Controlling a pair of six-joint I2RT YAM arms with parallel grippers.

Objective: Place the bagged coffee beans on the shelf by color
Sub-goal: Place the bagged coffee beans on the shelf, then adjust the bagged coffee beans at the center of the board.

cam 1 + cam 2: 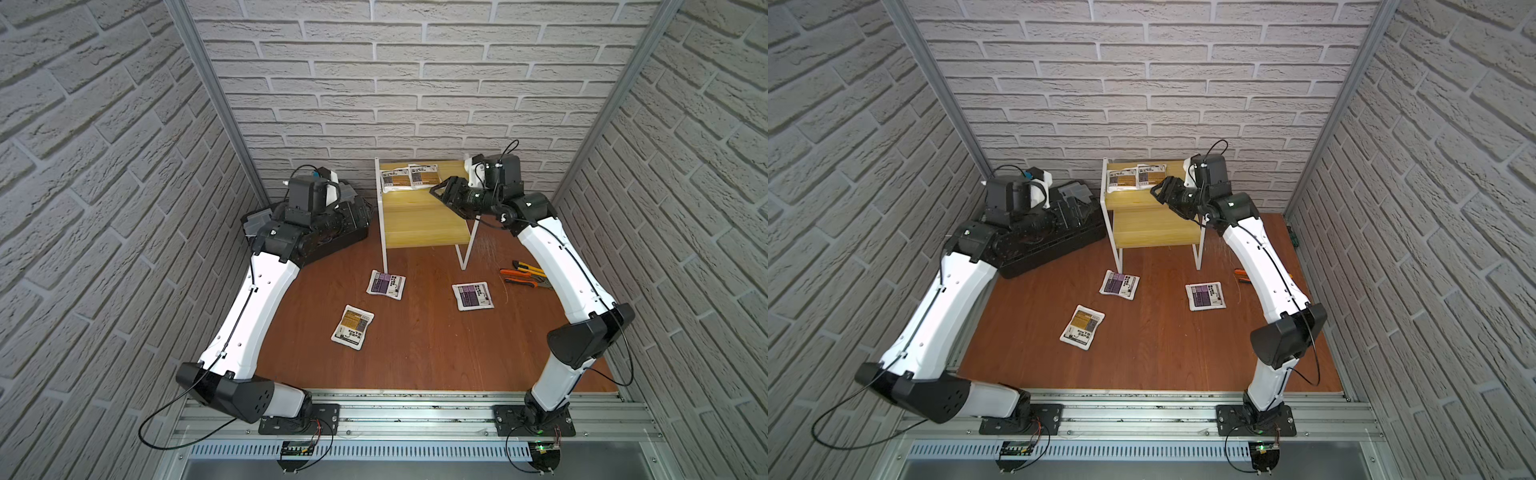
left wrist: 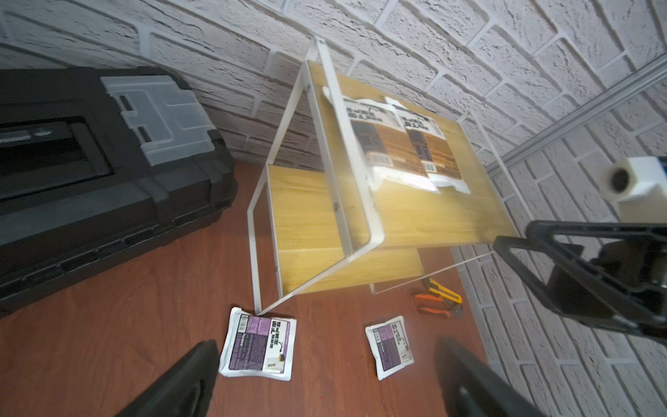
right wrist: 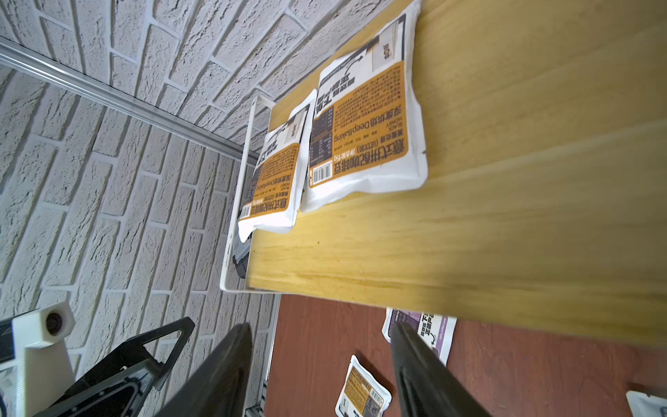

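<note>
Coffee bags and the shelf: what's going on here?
The robot is filling the shelf by colour. Two orange bags lie side by side on its top board, with the right tool open and empty beside them. One orange bag and two purple bags lie on the table. The left tool, also open, holds nothing.

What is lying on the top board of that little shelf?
An orange-labelled pouch and a second orange-labelled pouch lie side by side on the top board. The wood directly beneath them is covered.
</note>
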